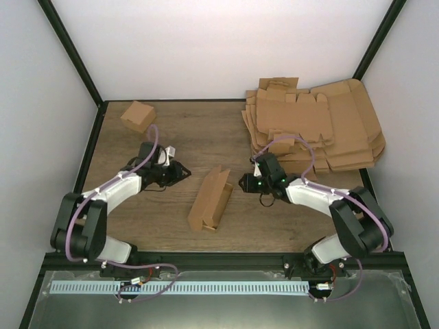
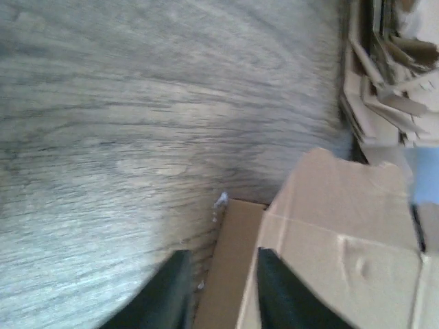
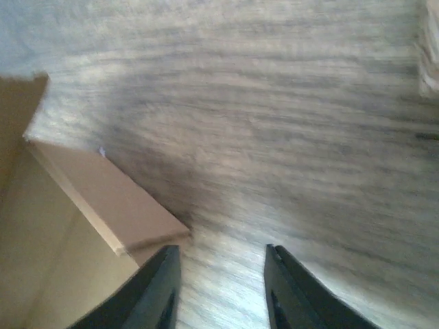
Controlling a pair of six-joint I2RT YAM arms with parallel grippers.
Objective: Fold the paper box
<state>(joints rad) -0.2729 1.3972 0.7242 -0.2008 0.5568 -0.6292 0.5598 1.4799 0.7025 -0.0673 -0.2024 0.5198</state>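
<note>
The paper box [image 1: 210, 199] is a brown, partly folded long tray with raised walls, lying in the middle of the table between my arms. My left gripper [image 1: 186, 171] is open just left of its far end. In the left wrist view the box [image 2: 329, 233] fills the lower right, one wall beside my gripper [image 2: 221, 291] and nothing gripped. My right gripper [image 1: 243, 181] is open and empty just right of the box's far end. In the right wrist view my gripper [image 3: 221, 291] is over bare wood, with the box [image 3: 75, 226] at lower left.
A stack of flat cardboard blanks [image 1: 315, 127] lies at the back right and shows in the left wrist view [image 2: 384, 62]. A small folded brown box [image 1: 138, 116] stands at the back left. Black frame posts edge the table [image 1: 192, 137].
</note>
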